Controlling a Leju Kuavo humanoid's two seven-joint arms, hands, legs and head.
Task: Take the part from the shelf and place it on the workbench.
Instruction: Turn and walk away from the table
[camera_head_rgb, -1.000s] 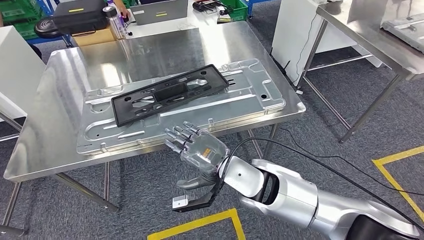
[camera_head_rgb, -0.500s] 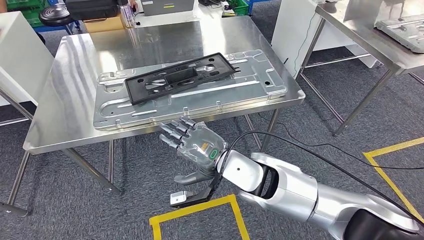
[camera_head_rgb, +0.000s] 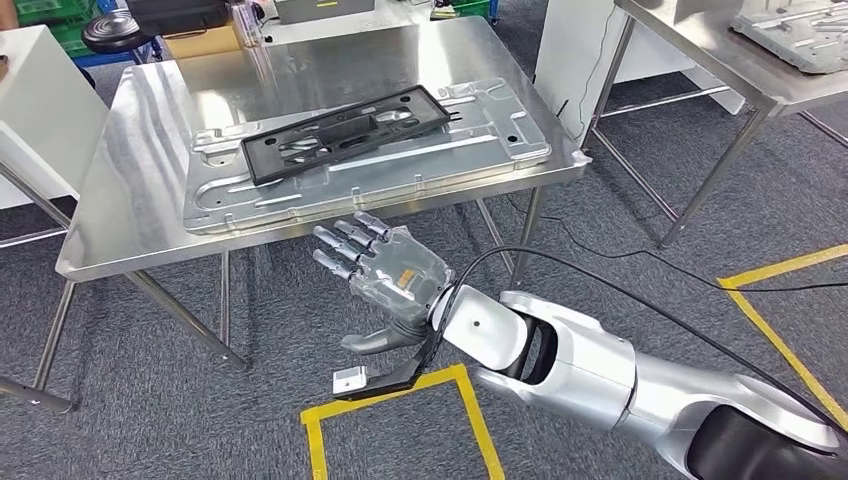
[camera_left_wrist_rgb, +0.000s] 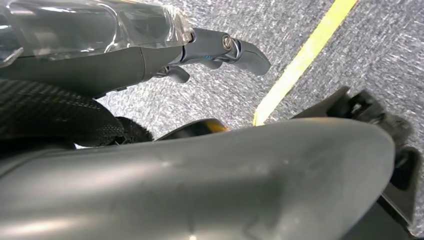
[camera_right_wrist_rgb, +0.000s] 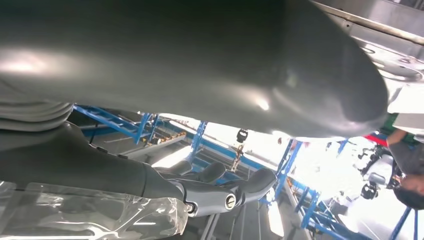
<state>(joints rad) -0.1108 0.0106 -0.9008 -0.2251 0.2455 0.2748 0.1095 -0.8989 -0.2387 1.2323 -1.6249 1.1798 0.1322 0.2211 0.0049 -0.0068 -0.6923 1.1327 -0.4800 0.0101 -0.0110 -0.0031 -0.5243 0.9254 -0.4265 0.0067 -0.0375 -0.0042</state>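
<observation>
Black flat plastic frame part (camera_head_rgb: 345, 134) lies on ribbed metal panel (camera_head_rgb: 420, 170) atop steel workbench (camera_head_rgb: 130, 215). Right hand (camera_head_rgb: 385, 285) hovers before workbench's near edge, fingers spread, empty; left hand (camera_left_wrist_rgb: 150, 50) empty, fingers loosely extended.

Two steel benches: one bench (camera_head_rgb: 120, 190) at centre, a second bench (camera_head_rgb: 700, 50) at upper right. The centre bench carries one metal panel (camera_head_rgb: 400, 170) with one black frame part (camera_head_rgb: 340, 132) lying on it. One robot hand (camera_head_rgb: 385, 285) is in view; the floor shows two yellow tape outlines (camera_head_rgb: 390, 400).
</observation>
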